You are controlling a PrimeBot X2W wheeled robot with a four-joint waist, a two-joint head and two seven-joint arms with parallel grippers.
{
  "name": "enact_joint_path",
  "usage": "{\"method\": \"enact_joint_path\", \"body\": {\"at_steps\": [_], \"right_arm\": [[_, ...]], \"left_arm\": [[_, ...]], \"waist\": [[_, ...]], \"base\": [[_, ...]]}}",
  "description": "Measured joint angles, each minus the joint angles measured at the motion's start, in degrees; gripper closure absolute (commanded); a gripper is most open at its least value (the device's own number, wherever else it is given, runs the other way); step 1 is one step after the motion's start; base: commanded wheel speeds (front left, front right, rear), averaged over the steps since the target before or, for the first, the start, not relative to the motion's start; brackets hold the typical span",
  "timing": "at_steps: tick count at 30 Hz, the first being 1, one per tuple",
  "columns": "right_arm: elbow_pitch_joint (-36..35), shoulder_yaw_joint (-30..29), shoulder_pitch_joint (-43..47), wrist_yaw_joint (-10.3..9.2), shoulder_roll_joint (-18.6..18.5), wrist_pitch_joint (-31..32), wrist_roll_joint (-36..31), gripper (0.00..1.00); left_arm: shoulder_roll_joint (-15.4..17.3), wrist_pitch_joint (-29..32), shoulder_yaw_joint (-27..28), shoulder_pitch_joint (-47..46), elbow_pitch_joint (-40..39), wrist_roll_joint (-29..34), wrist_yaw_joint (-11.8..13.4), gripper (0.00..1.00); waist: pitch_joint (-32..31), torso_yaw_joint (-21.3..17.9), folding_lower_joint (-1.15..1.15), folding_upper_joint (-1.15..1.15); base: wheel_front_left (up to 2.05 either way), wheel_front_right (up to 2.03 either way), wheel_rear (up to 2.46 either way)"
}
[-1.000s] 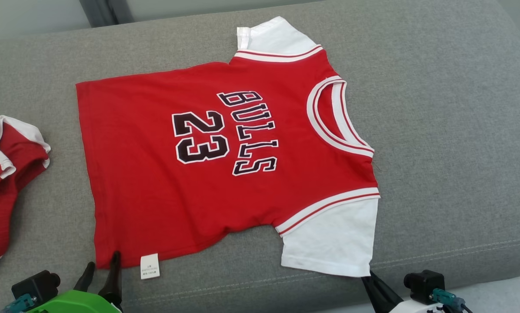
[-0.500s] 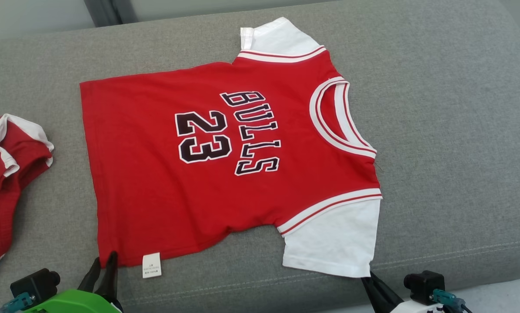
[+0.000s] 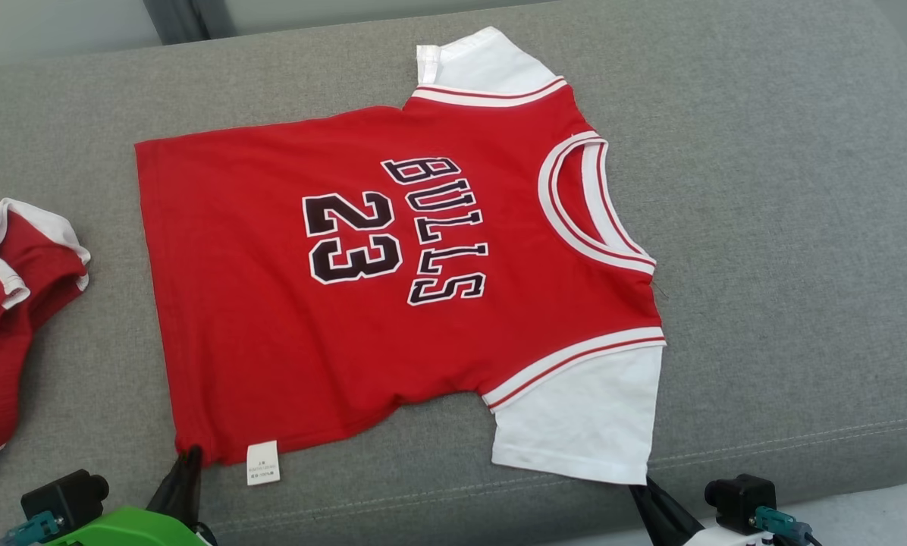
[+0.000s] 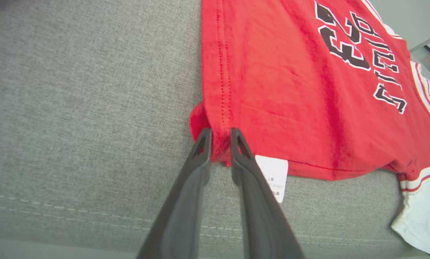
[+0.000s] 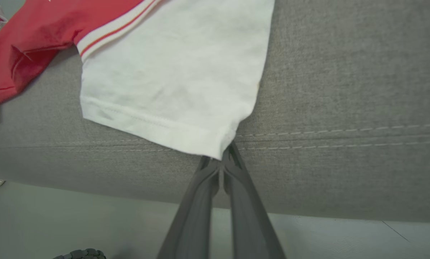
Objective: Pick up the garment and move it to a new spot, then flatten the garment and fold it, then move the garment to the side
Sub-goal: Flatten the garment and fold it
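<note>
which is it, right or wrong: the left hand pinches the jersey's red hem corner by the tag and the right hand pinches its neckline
Wrong on one point. The right hand pinches a corner of the white sleeve, not the neckline; the right wrist view shows it. The left hand does pinch the red hem corner by the tag.

Second red-and-white garment (image 3: 10,318) lay crumpled at left edge of grey upholstered cushion (image 3: 787,227); stitched seam ran along cushion's front.
</note>
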Motion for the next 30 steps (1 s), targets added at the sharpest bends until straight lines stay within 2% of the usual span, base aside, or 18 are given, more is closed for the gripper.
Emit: {"method": "enact_joint_path", "body": {"at_steps": [1, 3, 13, 20, 30], "right_arm": [[0.0, 0.0, 0.0, 0.0, 0.0, 0.0, 0.0, 0.97], [0.0, 0.0, 0.0, 0.0, 0.0, 0.0, 0.0, 1.0], [-4.2, -2.3, -0.1, 0.01, -0.9, 0.0, 0.0, 1.0], [-9.9, -5.1, -0.1, 0.01, -2.0, 0.0, 2.7, 1.0], [-15.2, -4.8, 5.9, 0.02, -5.0, 0.8, 8.2, 1.0]], "left_arm": [[0.0, 0.1, 0.0, 0.2, -0.1, 0.0, 0.0, 1.0], [0.0, 0.3, 0.0, 0.3, -0.3, -0.1, 0.0, 1.0], [1.0, 1.3, 1.5, 1.0, -4.6, -1.8, 0.0, 1.0], [1.1, 1.7, 3.3, 2.5, -7.3, -3.6, 1.0, 1.0], [1.8, 2.5, 4.7, 6.2, -9.9, -4.2, 2.6, 1.0]], "waist": [[0.0, 0.0, 0.0, 0.0], [-0.1, 0.0, 0.0, 0.0], [-0.8, -0.1, 0.0, 0.0], [-2.2, -0.2, 0.0, 0.0], [-4.3, -1.0, 0.0, 0.0]], "base": [[0.0, 0.0, 0.0], [0.0, 0.0, 0.0], [0.0, 0.0, 0.0], [0.0, 0.0, 0.0], [0.0, 0.0, 0.0]]}}
